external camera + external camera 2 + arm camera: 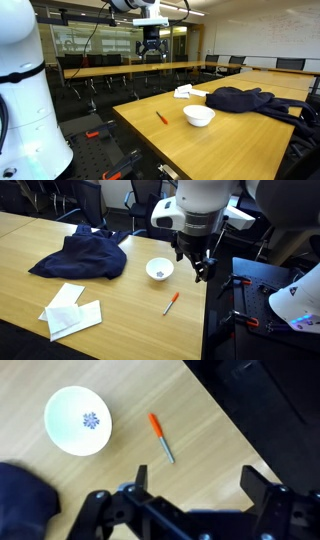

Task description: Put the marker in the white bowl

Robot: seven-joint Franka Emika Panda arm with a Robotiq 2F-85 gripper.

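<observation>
Orange marker (161,437) is lying flat on the wooden table (130,385), near the white bowl (60,400). My gripper (197,485) is hovering above it, jaws wide apart, holding nothing. Risk: the slim barrel is lying diagonally; closing off-axis could be sending it rolling away.

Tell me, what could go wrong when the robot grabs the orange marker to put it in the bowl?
1. The marker is thin and lies flat on the table, fairly near its edge. A clumsy pinch by the open gripper might roll it off.
2. The white bowl looks small, so a marker dropped from high up could miss it or bounce out.
</observation>
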